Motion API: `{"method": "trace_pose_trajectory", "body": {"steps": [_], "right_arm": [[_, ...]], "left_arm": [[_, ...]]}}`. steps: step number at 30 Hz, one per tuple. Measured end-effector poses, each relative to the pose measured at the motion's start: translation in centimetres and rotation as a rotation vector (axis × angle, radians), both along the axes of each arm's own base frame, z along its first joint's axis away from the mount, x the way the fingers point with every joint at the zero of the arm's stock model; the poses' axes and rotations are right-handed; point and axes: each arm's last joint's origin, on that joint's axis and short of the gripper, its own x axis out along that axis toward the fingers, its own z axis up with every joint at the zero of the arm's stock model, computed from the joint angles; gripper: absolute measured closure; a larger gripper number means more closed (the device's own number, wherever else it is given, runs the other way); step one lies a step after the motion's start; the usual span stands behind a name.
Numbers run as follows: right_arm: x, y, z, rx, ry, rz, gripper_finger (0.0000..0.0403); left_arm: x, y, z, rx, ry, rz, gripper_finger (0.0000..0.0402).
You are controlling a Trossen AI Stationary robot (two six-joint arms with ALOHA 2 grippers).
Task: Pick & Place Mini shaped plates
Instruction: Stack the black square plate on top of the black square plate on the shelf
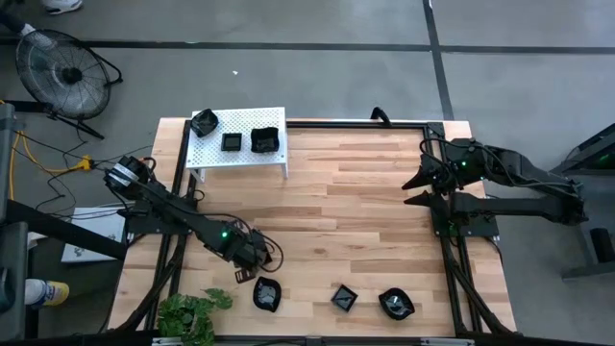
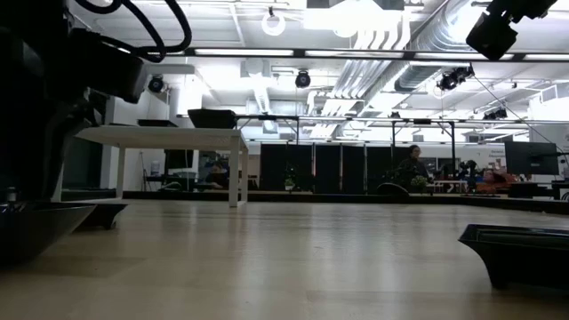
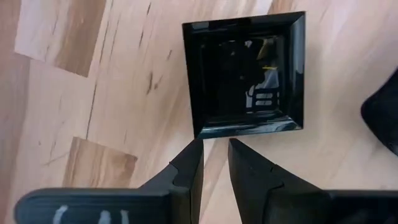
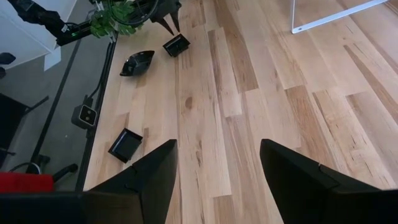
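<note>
Near edge of the table (image 1: 365,192): three black mini plates lie in a row. Leftmost, a wavy-edged one (image 1: 266,294); middle, a small square one (image 1: 344,298); rightmost, a leaf-like one (image 1: 395,304). All sit flat on the wood, well apart from each other. A green plant (image 1: 189,314) sits at the near left corner.

Left hand (image 1: 246,274) hovers just beside the leftmost plate, on its left. In the left wrist view a glossy square-rimmed plate (image 3: 244,73) lies just beyond the fingertips (image 3: 189,163); the fingers stand narrowly parted with bare wood showing between them, pinching nothing. The tips are near the plate's rim but apart from it, as far as the view shows.

Mid table: bare wood.

Right hand (image 1: 420,188) waits at the right edge, farther back, fingers partly open and empty; its wrist view looks across to the near-edge plates.

Far left: white perforated shelf (image 1: 216,154) carries three black plates — a wavy one (image 1: 204,122), a small square one (image 1: 232,141), a larger square one (image 1: 264,139).

Judgement: roughly half done. Three plates on the shelf, four left on the table; the left hand appears lined up for the next pick, grasp not yet made.
</note>
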Motion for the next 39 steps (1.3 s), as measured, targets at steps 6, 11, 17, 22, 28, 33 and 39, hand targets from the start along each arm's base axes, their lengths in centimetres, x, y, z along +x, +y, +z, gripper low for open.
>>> {"method": "trace_pose_trajectory", "body": {"steps": [6,11,17,22,28,33,39], "right_arm": [[0.0,0.0,0.0,0.000,0.000,-0.003,0.0178],[0.0,0.0,0.0,0.003,0.001,-0.005,0.0178],[0.0,0.0,0.0,0.004,0.001,-0.007,0.0178],[0.0,0.0,0.0,0.004,0.001,-0.007,0.0178],[0.0,0.0,0.0,0.002,0.001,-0.006,0.0178],[0.0,0.0,0.0,0.001,0.000,-0.005,0.0178],[0.0,0.0,0.0,0.000,0.000,-0.005,0.0178]], "left_arm": [[0.2,0.8,0.0,0.024,0.009,-0.003,0.0330],[0.8,1.5,0.0,0.004,-0.001,-0.031,0.0330],[1.6,2.7,0.0,-0.017,-0.005,-0.067,0.0330],[2.0,3.2,0.0,-0.035,-0.013,-0.079,0.0330],[2.1,3.0,-0.2,-0.051,-0.011,-0.104,0.0330],[2.2,3.0,-0.2,-0.053,-0.017,-0.101,0.0330],[2.2,3.0,-0.5,-0.048,-0.006,-0.080,0.0330]]}}
